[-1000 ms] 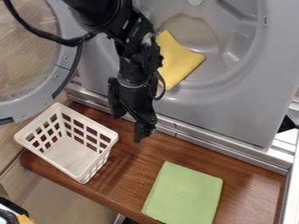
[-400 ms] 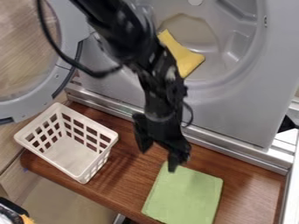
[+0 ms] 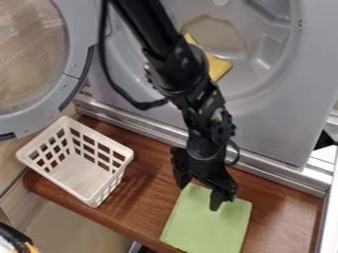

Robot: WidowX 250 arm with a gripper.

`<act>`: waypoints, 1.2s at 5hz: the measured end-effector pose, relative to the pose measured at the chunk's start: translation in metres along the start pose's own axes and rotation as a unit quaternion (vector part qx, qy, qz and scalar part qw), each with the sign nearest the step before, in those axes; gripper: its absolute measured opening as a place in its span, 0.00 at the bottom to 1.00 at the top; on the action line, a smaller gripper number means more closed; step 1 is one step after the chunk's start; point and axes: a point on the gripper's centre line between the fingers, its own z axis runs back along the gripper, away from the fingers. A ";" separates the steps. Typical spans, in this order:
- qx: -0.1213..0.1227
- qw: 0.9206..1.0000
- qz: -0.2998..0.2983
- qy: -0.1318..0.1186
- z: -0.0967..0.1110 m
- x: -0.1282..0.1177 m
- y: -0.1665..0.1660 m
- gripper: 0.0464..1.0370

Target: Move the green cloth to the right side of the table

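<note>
The black gripper (image 3: pixel 198 196) hangs over the upper part of the green cloth (image 3: pixel 206 223), its two fingers spread apart with nothing held between them. Flat on the brown wooden table (image 3: pixel 148 195), the cloth lies right of the middle, near the front edge. The gripper covers part of the cloth's top edge. Whether the fingertips touch the cloth I cannot tell.
A white slotted basket (image 3: pixel 82 180) stands on the table's left end. Behind is a grey machine front with a yellow cloth (image 3: pixel 216 66) in its hollow and an open round door (image 3: pixel 39 123) at left. Bare wood (image 3: pixel 284 212) lies right of the green cloth.
The arm has come down and to the right, from beside the basket to over the green cloth. The gripper stays open, and the cloth has not moved.
</note>
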 end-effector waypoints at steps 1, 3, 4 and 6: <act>-0.012 1.000 -0.002 0.007 -0.012 -0.003 -0.007 0.96; -0.032 0.999 0.008 0.008 -0.029 -0.002 -0.016 0.96; -0.031 0.999 -0.001 0.009 -0.030 0.003 -0.025 0.96; -0.023 1.000 0.001 0.011 -0.033 0.030 -0.051 0.96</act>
